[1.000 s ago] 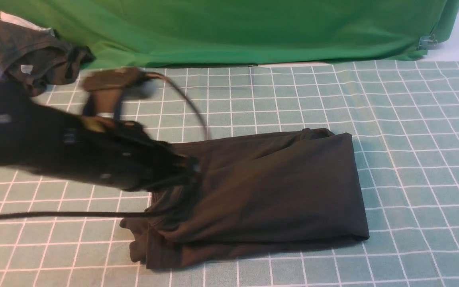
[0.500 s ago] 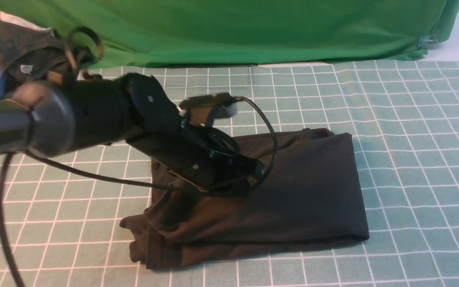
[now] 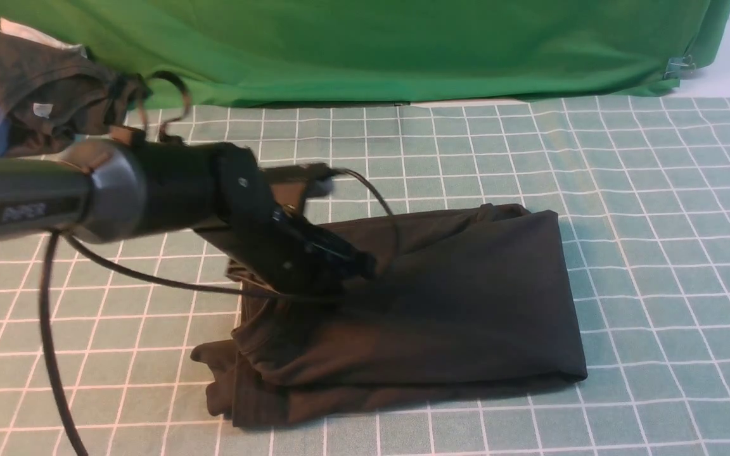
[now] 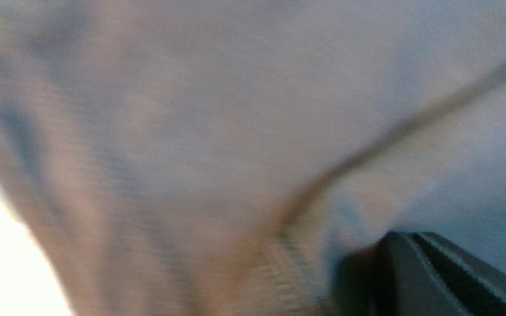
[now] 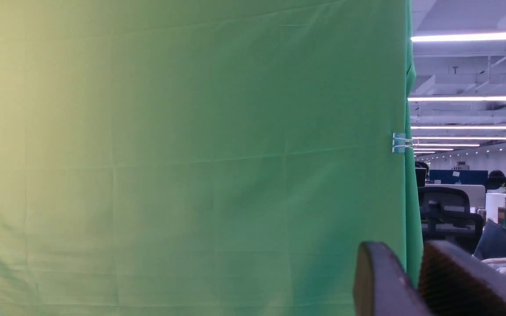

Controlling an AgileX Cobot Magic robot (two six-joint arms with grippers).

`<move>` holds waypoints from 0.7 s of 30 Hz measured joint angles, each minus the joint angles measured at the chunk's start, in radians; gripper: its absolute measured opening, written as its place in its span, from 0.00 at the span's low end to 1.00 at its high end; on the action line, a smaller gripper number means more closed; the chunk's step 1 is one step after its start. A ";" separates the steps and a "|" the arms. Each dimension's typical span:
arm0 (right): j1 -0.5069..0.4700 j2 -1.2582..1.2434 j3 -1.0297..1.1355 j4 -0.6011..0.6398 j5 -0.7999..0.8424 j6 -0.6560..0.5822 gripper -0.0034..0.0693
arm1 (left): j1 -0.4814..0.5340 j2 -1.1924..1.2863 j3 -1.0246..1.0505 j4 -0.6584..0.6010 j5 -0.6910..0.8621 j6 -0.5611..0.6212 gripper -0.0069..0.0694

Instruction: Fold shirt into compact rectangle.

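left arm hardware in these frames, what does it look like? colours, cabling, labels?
Left arm: matte black links, rounded grey joint cap, small white label on the forearm link. Loose black cable loops beneath it. Left tool: black, blurred. Right tool: dark, ribbed pad.

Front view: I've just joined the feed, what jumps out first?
The left arm reaches in from the left, its gripper shut and low over the black shirt, which lies folded into a rough rectangle mid-table on the checked cloth. A rumpled dark garment sits at the far left by the green backdrop.
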 joint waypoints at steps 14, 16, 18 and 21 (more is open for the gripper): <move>0.000 0.000 0.000 0.000 0.000 0.000 0.27 | 0.083 -0.018 0.078 0.008 -0.006 0.007 0.11; 0.000 0.000 0.000 0.000 0.000 0.000 0.27 | 0.082 -0.030 0.089 0.011 -0.013 0.007 0.11; 0.000 0.000 0.000 0.000 0.000 0.000 0.27 | 0.082 -0.055 0.098 0.019 -0.011 0.008 0.11; 0.000 0.000 0.000 0.000 0.000 0.000 0.28 | 0.082 -0.138 0.101 0.020 0.007 0.010 0.11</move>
